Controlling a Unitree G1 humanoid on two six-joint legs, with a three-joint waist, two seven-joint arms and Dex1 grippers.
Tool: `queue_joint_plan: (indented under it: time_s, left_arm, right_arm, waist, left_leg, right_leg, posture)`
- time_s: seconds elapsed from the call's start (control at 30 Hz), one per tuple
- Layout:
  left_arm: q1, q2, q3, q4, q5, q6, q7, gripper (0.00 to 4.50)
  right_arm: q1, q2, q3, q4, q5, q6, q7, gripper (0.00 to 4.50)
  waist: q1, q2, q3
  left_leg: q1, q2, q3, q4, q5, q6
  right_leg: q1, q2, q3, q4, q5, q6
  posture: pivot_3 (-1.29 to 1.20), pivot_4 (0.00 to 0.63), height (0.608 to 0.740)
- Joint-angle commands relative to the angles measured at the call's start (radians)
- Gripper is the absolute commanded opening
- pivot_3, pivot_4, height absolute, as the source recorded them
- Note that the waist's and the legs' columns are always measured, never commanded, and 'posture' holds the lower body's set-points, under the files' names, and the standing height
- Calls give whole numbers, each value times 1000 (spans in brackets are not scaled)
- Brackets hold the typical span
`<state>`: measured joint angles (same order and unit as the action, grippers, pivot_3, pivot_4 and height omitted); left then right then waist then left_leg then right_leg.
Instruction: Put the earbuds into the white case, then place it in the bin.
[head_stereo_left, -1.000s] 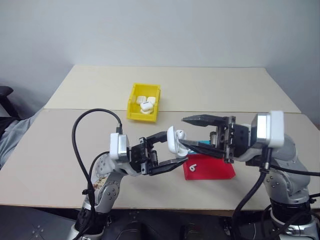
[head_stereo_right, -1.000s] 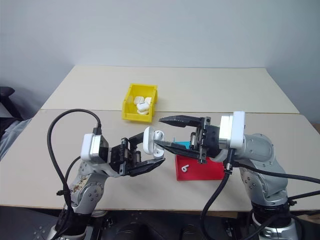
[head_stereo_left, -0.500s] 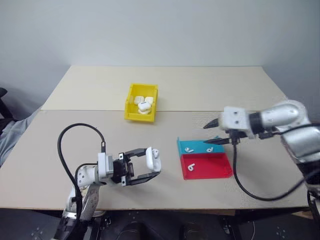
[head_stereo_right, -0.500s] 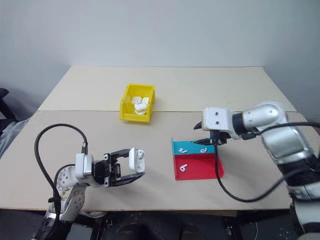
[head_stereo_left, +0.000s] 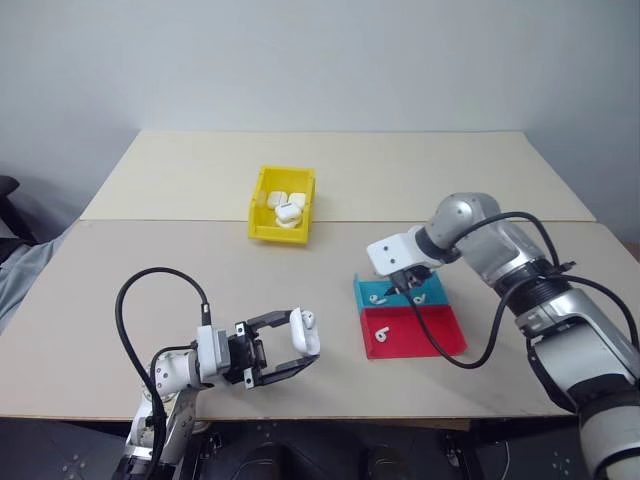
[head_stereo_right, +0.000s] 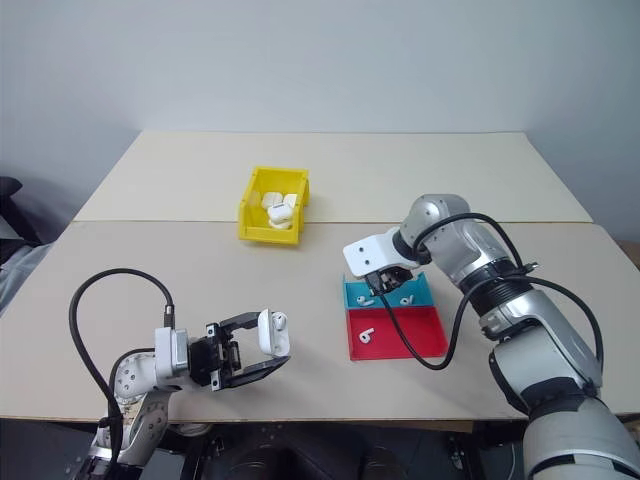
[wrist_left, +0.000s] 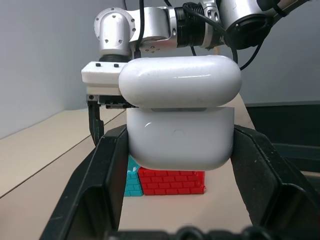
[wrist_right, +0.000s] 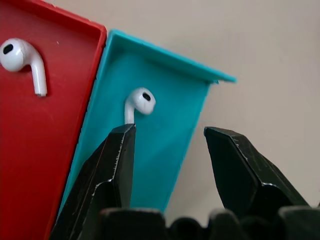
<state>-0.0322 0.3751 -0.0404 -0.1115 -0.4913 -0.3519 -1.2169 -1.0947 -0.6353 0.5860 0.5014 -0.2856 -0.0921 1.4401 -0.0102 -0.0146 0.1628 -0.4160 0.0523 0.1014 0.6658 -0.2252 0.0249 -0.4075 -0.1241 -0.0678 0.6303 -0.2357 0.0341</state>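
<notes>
White plastic in the left gripper (head_stereo_left: 296, 350): it pinches the case (head_stereo_left: 303, 331) between its two fingers, low over the near table (head_stereo_left: 130, 270), lid hinged up, and one earbud head pokes out of the open top. So one bud looks seated, and the case is not ready to close yet.

Over to the right gripper (wrist_right: 170, 145): fingers spread, holding nothing, pointing down over the blue half of the tray (head_stereo_left: 432, 296). From the wrist, an earbud (wrist_right: 137, 102) lies in that blue part just beyond one fingertip, not yet between the fingers. Another earbud (wrist_right: 22, 57) lies in the red half next door. The head views show two small white buds in the blue section and one in the red.

The bin (head_stereo_left: 258, 215) sits well apart, farther back on the table, with several white cases already inside.

My read: early-to-middle. Left to do: grab a bud, seat it, shut the lid, carry the case to the bin.
</notes>
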Motion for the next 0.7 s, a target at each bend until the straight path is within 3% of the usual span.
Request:
queue_joint_plan:
  time_s: [0.03,0.7]
  left_arm:
    - [3,7,-3,-35,6,-32,9,2753]
    - [0,25,3,-13,31,-58,36,2753]
  right_arm:
    - [-36,16,-2,18,-26,-34,14,2659]
    - [-15,87,10,103,-114,-99,-9,2659]
  waist:
    - [-2,0,0]
    - [-4,0,0]
  left_leg:
    - [0,0,0,0,0,0]
    - [0,0,1,0,0,-1]
  right_leg:
    - [0,0,0,0,0,0]
    - [0,0,0,1,0,0]
  posture:
    - [0,150,740]
    - [0,150,740]
